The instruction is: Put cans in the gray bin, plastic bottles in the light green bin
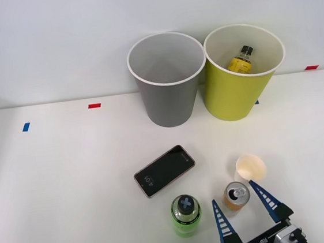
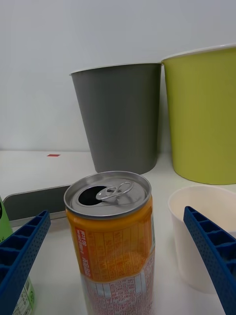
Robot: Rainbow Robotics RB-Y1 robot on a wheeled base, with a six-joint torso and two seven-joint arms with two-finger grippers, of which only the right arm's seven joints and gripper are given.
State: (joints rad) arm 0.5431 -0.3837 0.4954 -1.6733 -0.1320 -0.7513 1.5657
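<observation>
Orange can (image 1: 236, 195) between hand's (image 1: 235, 201) spread fingers (image 1: 222, 220)

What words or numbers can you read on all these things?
"4:0…" on the phone screen, rest blurred.
"RB-Y1" on the right gripper, seen upside down.
Print on the orange can: too small to read.
Label on the yellow-labelled bottle: too small to read.

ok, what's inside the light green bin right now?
One yellow-labelled bottle with a black cap leans against the inner wall of the light green bin. Its lower part and the bin's floor are hidden by the near wall, so anything else down there can't be seen.
</observation>
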